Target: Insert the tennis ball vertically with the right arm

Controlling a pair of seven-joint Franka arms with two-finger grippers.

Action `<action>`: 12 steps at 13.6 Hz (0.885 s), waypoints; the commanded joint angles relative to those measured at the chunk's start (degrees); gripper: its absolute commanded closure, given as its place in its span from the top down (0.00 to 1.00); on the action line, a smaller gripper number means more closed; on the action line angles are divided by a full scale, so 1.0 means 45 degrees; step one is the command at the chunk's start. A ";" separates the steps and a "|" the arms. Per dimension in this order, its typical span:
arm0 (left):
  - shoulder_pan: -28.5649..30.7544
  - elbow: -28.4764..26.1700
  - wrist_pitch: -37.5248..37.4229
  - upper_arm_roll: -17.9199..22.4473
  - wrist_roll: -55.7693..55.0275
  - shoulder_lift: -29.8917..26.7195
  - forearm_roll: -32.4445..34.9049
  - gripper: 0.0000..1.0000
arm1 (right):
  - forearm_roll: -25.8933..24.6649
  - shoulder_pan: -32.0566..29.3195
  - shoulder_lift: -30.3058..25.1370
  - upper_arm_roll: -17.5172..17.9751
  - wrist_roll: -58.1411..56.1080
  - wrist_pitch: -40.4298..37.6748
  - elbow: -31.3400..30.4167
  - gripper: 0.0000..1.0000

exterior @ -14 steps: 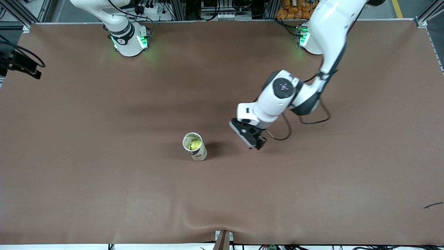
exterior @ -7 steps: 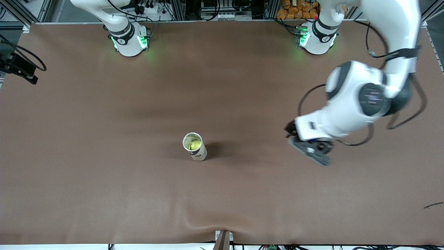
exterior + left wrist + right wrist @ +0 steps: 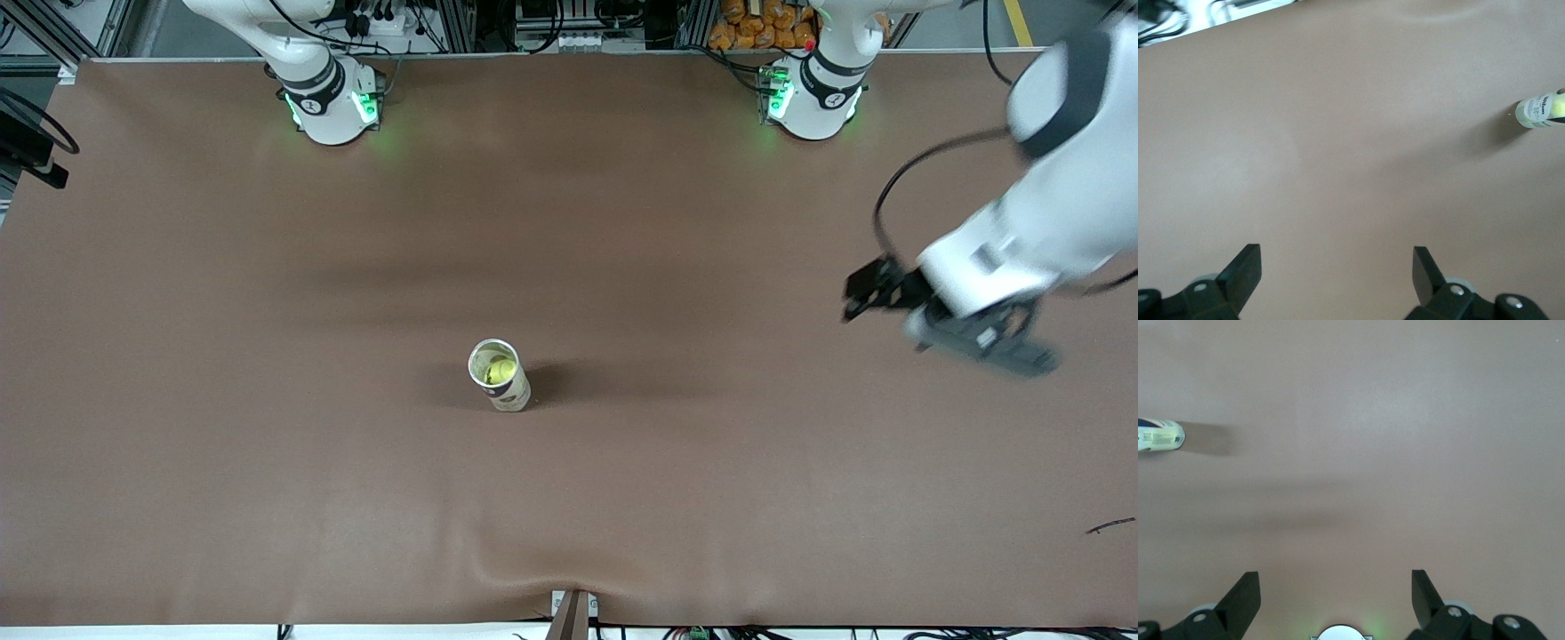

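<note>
From my feed, the only wording I can read is "Wilson", printed on the clear tube (image 3: 1540,111) in the left wrist view. Its label (image 3: 508,391) carries other print I can't make out.

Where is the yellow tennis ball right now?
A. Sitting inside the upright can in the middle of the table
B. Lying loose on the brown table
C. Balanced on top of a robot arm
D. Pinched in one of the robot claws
A. The front view looks down into the open top of the can and shows the tennis ball inside it, while the left end effector is open and empty over bare table.
</note>
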 commanded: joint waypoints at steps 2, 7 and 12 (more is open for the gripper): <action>0.0296 -0.0608 -0.1221 0.0496 -0.0295 -0.1209 0.0186 1.00 | 0.0206 -0.0154 -0.0591 0.0115 -0.0132 0.0158 -0.0696 1.00; -0.0251 -0.2694 -0.1911 0.2256 -0.0508 -0.3296 0.0596 1.00 | 0.0265 -0.0193 -0.0552 0.0134 -0.0132 0.0118 -0.0618 1.00; -0.1109 -0.4686 -0.1327 0.3136 -0.2107 -0.5015 0.0713 1.00 | 0.0206 -0.0173 -0.0532 0.0135 -0.0152 0.0138 -0.0598 1.00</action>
